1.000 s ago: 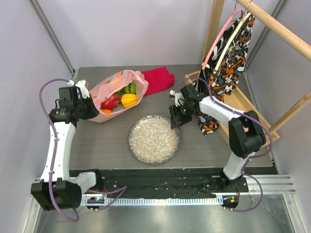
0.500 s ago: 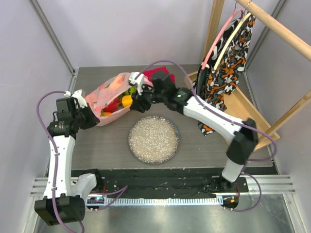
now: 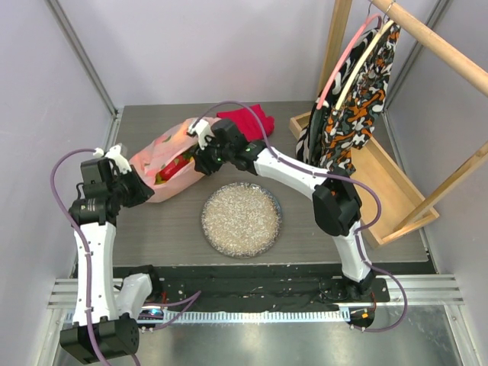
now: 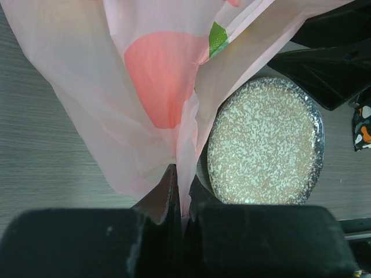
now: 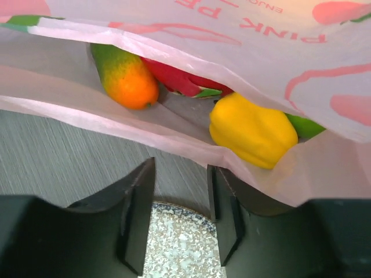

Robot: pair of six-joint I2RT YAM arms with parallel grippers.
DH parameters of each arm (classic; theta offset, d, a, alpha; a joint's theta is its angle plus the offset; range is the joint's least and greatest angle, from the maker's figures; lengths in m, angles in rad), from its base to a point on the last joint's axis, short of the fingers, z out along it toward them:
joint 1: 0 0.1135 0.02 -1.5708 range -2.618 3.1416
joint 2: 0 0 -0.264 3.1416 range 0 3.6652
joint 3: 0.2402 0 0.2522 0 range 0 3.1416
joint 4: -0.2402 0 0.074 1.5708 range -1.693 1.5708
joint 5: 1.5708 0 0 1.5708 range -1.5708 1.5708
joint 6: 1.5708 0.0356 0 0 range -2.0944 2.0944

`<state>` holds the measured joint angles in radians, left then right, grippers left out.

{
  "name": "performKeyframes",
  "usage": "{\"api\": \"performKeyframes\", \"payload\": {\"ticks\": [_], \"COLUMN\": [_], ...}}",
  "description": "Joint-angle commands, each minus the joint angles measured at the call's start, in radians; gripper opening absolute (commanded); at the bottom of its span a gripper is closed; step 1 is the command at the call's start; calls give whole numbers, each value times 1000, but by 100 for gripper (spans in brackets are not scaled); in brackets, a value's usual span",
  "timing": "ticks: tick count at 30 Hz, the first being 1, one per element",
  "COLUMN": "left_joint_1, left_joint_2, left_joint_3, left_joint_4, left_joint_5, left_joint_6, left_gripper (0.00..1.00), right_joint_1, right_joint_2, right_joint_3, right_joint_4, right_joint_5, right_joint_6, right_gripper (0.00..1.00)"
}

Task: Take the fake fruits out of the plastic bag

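The pale pink plastic bag point(image 3: 164, 156) lies at the table's back left, its mouth toward the right. My left gripper point(image 3: 145, 191) is shut on the bag's near bottom edge; in the left wrist view the film point(image 4: 174, 87) is pinched in the left gripper point(image 4: 182, 194). My right gripper point(image 3: 200, 158) is at the bag's mouth, open with nothing between its fingers point(image 5: 136, 214). Just beyond the right gripper point(image 5: 179, 202), inside the bag point(image 5: 116, 113), lie fake fruits: an orange-green mango point(image 5: 124, 75), a red dragon fruit point(image 5: 179, 81), a yellow pepper-like piece point(image 5: 252, 130) and a green one point(image 5: 304, 126).
A round glittery plate point(image 3: 242, 219) sits just in front of the bag, under the right gripper's fingers. A folded red cloth point(image 3: 248, 122) lies behind the bag. A patterned garment on a hanger point(image 3: 351, 99) hangs from a wooden rack point(image 3: 396, 183) at the right.
My right arm has swung from beside the plate across to the bag's mouth. The left gripper has drawn the bag's bottom edge a little toward the front, and the bag has shifted slightly with it.
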<state>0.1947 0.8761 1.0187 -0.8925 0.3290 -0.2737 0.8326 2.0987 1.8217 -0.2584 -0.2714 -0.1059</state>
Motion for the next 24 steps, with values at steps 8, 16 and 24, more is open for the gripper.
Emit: {"api": "performKeyframes", "payload": {"ticks": [8, 16, 24], "left_joint_1": [9, 26, 28], "left_joint_2": [69, -37, -9], "left_joint_3": [119, 80, 27], "left_joint_4": [-74, -164, -88], "left_joint_5": [-10, 169, 131], "left_joint_6": [48, -165, -153], "left_gripper": [2, 2, 2], "right_joint_1": [79, 72, 76], "right_joint_2": [-221, -328, -370], "right_joint_3": [-255, -289, -159], "right_joint_4": [-246, -262, -142], "right_joint_5": [-239, -178, -149], "right_joint_6": [-238, -325, -571], "right_gripper": [1, 26, 71]}}
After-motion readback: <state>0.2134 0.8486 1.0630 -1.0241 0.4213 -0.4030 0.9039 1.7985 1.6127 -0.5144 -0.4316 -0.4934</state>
